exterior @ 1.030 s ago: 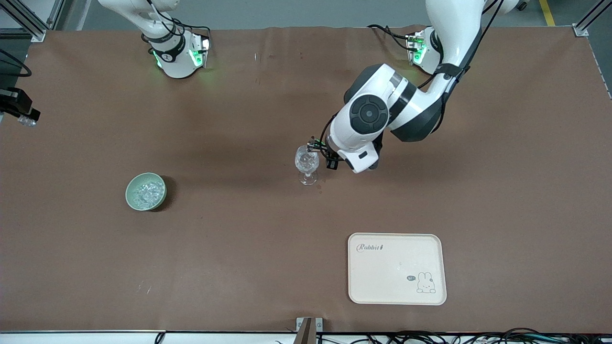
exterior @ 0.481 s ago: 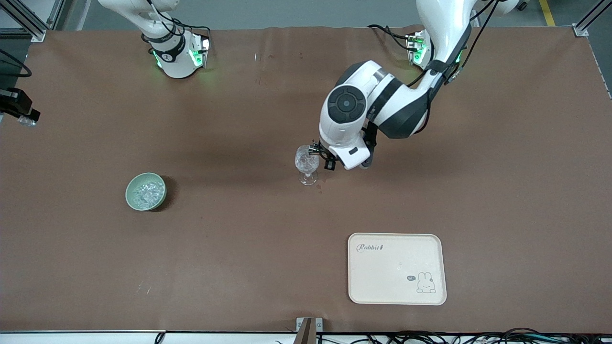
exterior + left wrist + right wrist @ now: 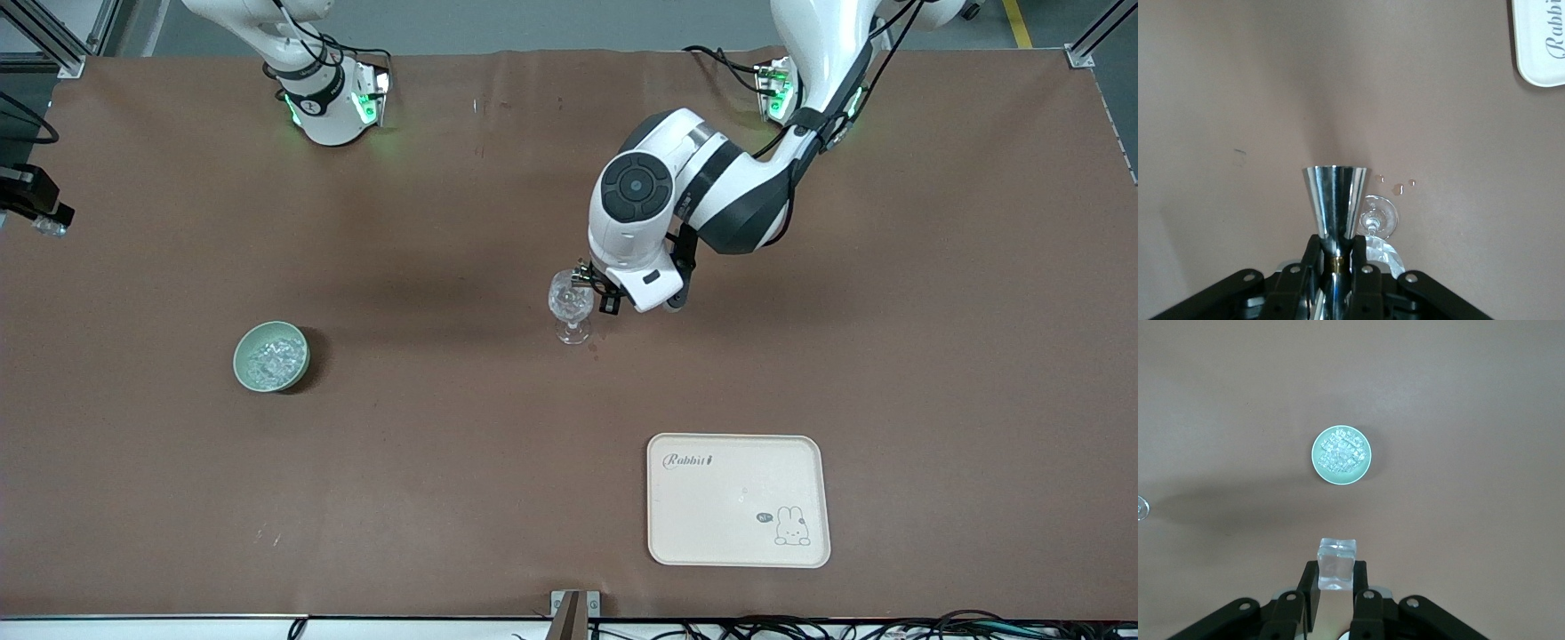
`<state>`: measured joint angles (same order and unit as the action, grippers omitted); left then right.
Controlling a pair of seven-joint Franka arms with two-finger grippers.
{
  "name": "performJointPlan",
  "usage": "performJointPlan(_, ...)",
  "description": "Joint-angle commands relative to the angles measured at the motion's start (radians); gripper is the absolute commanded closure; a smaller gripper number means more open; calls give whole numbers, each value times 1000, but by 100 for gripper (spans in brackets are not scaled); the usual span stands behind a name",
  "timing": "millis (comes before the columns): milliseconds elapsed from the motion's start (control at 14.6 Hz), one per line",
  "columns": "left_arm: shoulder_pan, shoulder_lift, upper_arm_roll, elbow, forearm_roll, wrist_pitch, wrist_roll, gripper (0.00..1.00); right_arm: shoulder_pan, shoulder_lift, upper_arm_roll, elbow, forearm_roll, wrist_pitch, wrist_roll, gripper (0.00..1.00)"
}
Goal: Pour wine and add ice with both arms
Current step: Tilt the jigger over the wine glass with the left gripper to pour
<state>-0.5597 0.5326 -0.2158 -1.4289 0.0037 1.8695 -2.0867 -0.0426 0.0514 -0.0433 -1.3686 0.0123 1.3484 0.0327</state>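
Nearest the front camera, the cream tray (image 3: 738, 498) lies bare toward the left arm's end of the table (image 3: 462, 462). Farther back, toward the right arm's end, the pale green bowl (image 3: 271, 356) holds the ice (image 3: 269, 358): small clear chunks, whitish and glittering, heaped together. I judge each piece hard, light and slippery with melt, best pinched across two flat opposite faces, firmly enough that it cannot squirt out.

My right gripper (image 3: 1336, 579) does just that. Its jaws are clenched on one ice cube (image 3: 1337, 563), carried above the table with the bowl in plain sight of its wrist camera.

Mid-table stands the faceted stemmed glass (image 3: 571, 305), thin and fragile by my reckoning and easy to tip on its narrow foot. A few droplets (image 3: 1398, 189) sit on the table beside that foot.

Just above the glass, my left gripper (image 3: 1335, 252) has its jaws clamped on the narrow waist of a polished steel jigger (image 3: 1335, 200), stiff and slick. I cannot tell whether any wine remains inside. Farthest off, both arms' bases glow green.
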Motion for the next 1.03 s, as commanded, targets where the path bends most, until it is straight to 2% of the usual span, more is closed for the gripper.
performJointPlan(0, 6, 10, -5, 31, -63, -15, 32, 100, -10, 1, 11, 6, -14, 0, -10, 100)
performJointPlan(275, 110, 7, -4, 33, -345, -13, 227, 100, -10, -1, 11, 6, -14, -2, -10, 100)
performJointPlan(549, 317, 55, -4, 74, -609, -10, 383, 99, 7, 1, 22, 8, -9, -3, 27, 100)
performJointPlan(687, 427, 110, -4, 105, -759, -6, 479, 100, 73, 1, 29, 9, -2, -2, 145, 100)
performJointPlan(961, 558, 203, -2, 113, -875, 98, 704, 100, 278, 7, 29, 13, -3, 3, 358, 100)
